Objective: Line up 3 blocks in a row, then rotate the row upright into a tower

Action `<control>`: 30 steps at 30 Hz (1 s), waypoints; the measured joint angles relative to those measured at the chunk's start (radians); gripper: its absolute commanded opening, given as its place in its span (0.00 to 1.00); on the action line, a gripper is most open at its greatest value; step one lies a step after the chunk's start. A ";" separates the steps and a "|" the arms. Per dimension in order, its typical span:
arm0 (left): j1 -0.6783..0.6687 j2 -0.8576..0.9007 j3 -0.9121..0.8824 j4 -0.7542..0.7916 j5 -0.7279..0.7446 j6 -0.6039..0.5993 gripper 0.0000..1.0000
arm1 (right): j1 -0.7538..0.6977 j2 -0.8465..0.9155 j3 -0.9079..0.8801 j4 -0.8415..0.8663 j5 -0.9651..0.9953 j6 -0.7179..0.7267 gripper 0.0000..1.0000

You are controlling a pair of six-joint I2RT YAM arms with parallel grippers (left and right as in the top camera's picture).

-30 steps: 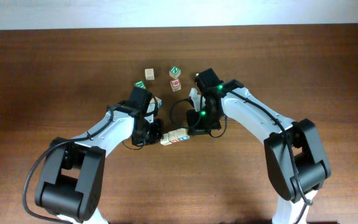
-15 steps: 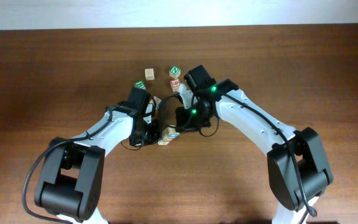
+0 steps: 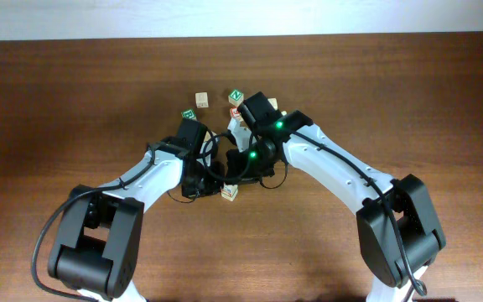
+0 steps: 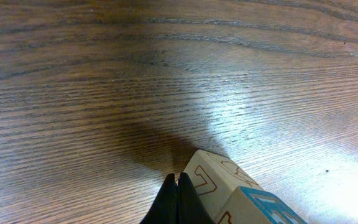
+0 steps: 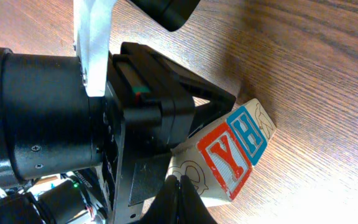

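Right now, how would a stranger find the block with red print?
On the wooden table, find the short row of blocks where the left gripper and right gripper meet. It is the block with a red framed Y, beside the blue H block.

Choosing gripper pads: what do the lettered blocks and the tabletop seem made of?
Blocks: pale wood, apparently matte, with red and blue printed letters on raw-looking faces. Tabletop: dark brown wood or wood-look laminate, slight sheen; grain lines and glare show.

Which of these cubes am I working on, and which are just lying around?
In the job: near-plain tan wooden cube, red-print Y wooden cube, blue-print H wooden cube.
Lying about: lone tan wooden cube, upper green-faced cube, left green-faced cube, red-faced cube.
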 measured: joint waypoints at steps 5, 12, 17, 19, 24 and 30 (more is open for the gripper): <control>0.008 0.000 0.069 -0.097 -0.010 0.014 0.00 | -0.008 0.018 0.058 -0.094 0.015 -0.011 0.04; 0.118 0.000 0.171 -0.158 -0.095 0.049 0.00 | -0.018 0.020 0.179 -0.182 0.082 -0.024 0.04; 0.189 -0.007 0.402 -0.399 -0.187 0.104 0.00 | -0.102 0.022 0.395 -0.393 0.146 -0.071 0.14; 0.214 -0.048 0.542 -0.484 -0.240 0.132 0.00 | -0.151 0.003 0.514 -0.490 0.204 -0.091 0.16; 0.241 -0.261 0.785 -0.592 -0.352 0.154 0.59 | -0.216 -0.128 0.725 -0.670 0.355 -0.107 0.25; 0.241 -0.520 0.817 -0.620 -0.391 0.165 0.99 | -0.264 -0.399 0.799 -0.776 0.444 -0.098 0.91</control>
